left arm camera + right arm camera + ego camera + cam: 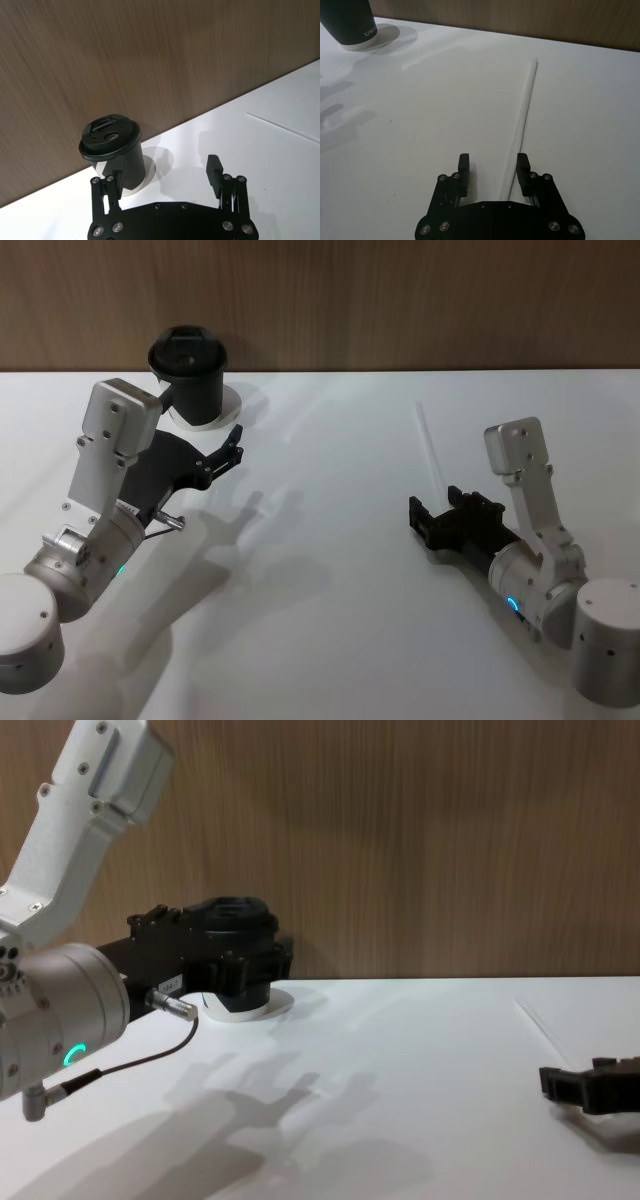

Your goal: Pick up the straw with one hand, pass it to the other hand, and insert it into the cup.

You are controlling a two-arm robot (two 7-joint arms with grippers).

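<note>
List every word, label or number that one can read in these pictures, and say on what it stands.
"XPR": white letters on the side of the cup, right wrist view; the letters after them are too blurred to read.
Raised marks on the lid of the cup, left wrist view: too small to read.
Nothing written on the straw or the right gripper at the straw's end; the small white label on the left gripper by the cup is too small to read.
</note>
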